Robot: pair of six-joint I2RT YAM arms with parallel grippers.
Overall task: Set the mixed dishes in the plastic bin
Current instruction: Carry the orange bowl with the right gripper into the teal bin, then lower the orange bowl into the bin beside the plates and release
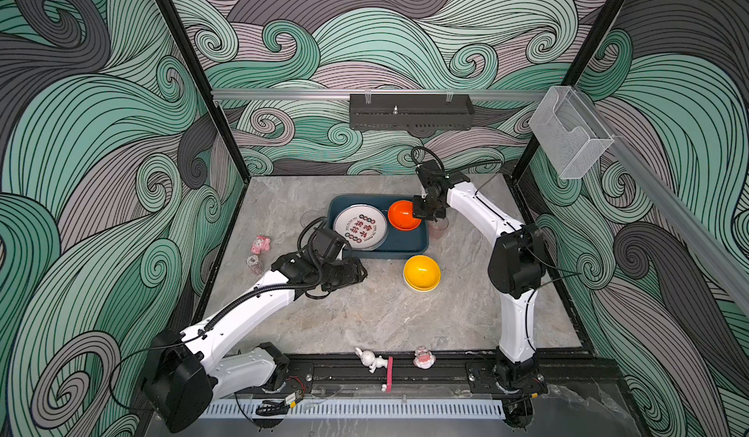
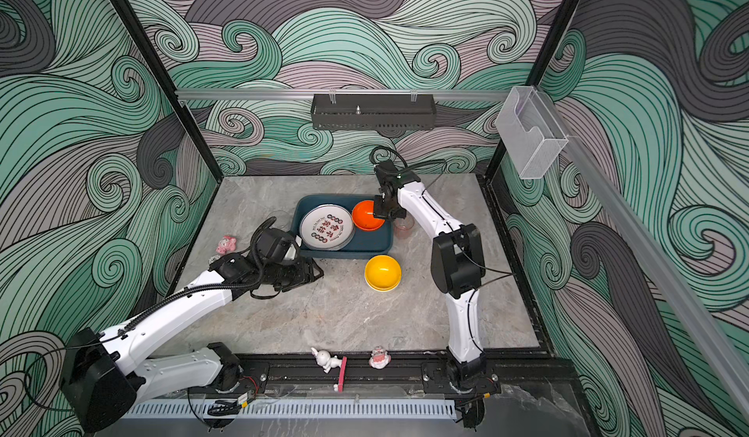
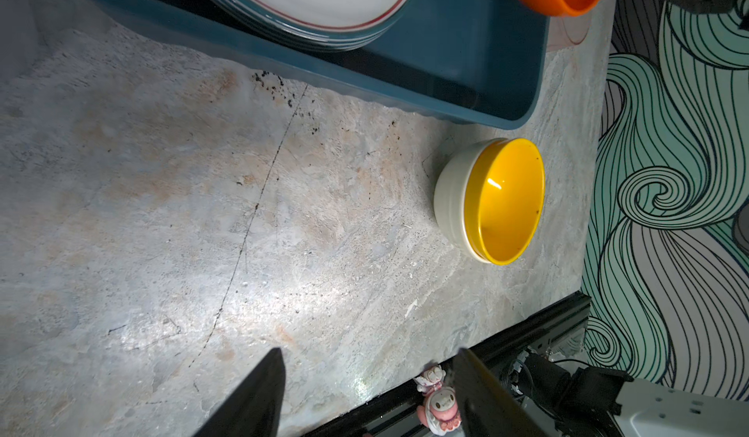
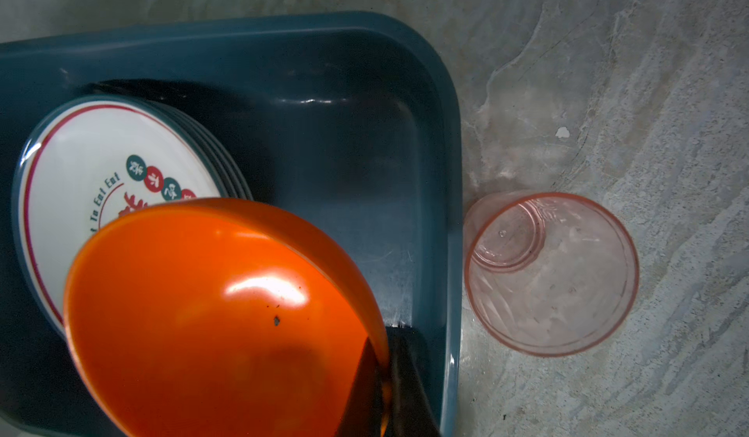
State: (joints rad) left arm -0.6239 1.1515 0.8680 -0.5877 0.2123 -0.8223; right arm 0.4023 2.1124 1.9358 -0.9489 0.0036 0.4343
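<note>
We have the right end effector (image 4: 387,378) pinched narrow on the rim of the orange bowl (image 4: 219,313), one finger inside the wall and one outside. The bowl hangs tilted over the plastic bin (image 4: 324,46). In both top views it is over the bin's right part, just beside the stack of plates (image 1: 360,226) that fills the left part. In the right wrist view its lip overlaps the plates' edge, but we cannot tell whether they touch.

To do this step well, we judge that the bowl should go down onto the bare blue floor between the plates and the right wall. It should be levelled so its foot lands flat and is not propped on the stack. We would let go only once it rests, then lift straight up so the inner finger does not drag the rim. The pink glass (image 4: 551,273) stands on the desk (image 4: 648,90) just outside that wall, so a sideways exit risks knocking it.

The left end effector (image 3: 371,354) stands wide and empty over the desk. It points toward the yellow bowl (image 3: 506,200), which is nested in a cream bowl (image 3: 450,200) near the bin's front wall. Neither of these is in the bin yet.

The top plate carries the curved English words "To Eat Eat", with a letter before them cut off. Beside them are red and green discs holding Chinese characters that we cannot read. We see no brand mark elsewhere.
</note>
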